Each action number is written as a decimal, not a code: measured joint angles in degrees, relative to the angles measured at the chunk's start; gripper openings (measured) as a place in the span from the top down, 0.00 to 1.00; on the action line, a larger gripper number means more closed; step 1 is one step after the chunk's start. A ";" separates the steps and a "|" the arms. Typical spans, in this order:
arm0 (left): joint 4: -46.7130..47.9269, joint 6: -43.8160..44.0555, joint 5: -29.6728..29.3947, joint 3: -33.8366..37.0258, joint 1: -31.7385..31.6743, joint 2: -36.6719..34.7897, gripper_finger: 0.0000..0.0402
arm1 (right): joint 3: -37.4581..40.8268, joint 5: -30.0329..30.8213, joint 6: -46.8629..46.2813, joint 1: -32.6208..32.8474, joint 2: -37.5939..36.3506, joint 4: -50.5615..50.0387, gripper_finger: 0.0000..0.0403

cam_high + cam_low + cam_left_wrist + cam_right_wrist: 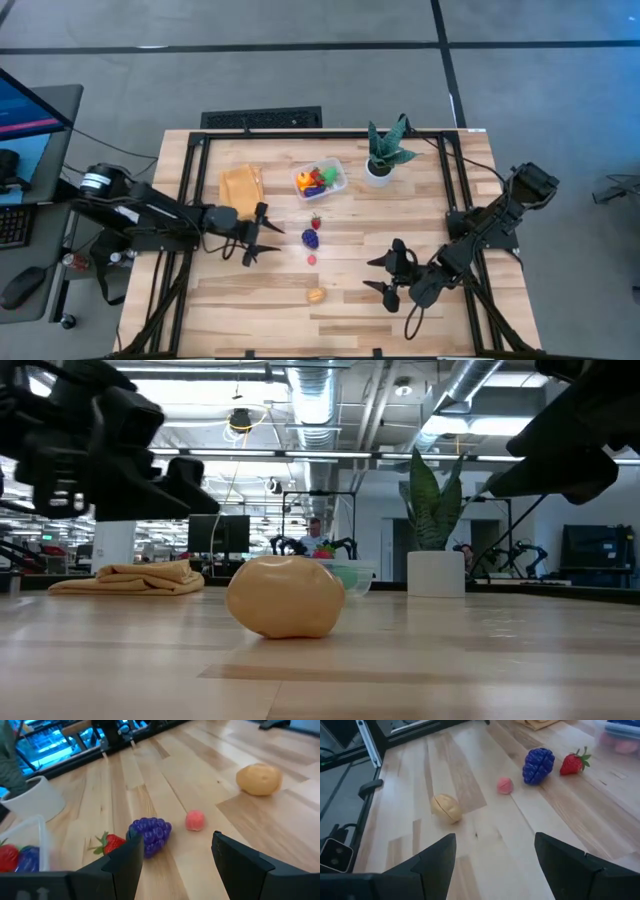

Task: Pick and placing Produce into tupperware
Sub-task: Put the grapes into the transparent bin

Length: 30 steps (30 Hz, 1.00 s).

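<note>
In the high view the tupperware sits in the upper middle of the wooden worktop, already holding several orange, red and green pieces. To its left lies a folded tan cloth; to its right stands a spiky green plant in a white pot.

Four pieces of produce lie loose on the bare wood below the tub: a strawberry, just under it a bunch of purple grapes, then a small pink piece, and lower still a tan piece, which fills the centre of the low view.

The left gripper is at centre left of the frame, just left of the grapes, its jaws spread and holding nothing; its wrist view shows the grapes and strawberry close ahead. The right gripper is at lower right of centre, apart from the produce, its jaws spread wide and empty.
</note>
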State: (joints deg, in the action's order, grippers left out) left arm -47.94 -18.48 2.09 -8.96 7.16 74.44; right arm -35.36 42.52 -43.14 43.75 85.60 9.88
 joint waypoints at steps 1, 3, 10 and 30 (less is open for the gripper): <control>0.10 -0.56 -0.19 -1.27 0.00 1.65 0.44 | 0.12 0.00 0.02 -0.07 -0.02 0.11 0.34; 0.72 -1.91 -1.11 -4.00 0.00 5.12 0.44 | 0.20 -0.02 0.04 -0.25 0.00 0.02 0.34; 2.99 -7.40 -4.42 -11.82 0.00 14.84 0.44 | 0.20 -0.04 0.05 -0.20 0.00 0.00 0.34; 21.94 -15.39 -9.00 -26.68 -0.04 20.43 0.44 | 0.20 -0.32 0.25 -0.22 0.00 -0.73 0.34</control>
State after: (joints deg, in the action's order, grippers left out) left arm -26.00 -33.87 -6.92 -35.63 7.11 94.87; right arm -35.16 42.21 -42.89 43.53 85.60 9.15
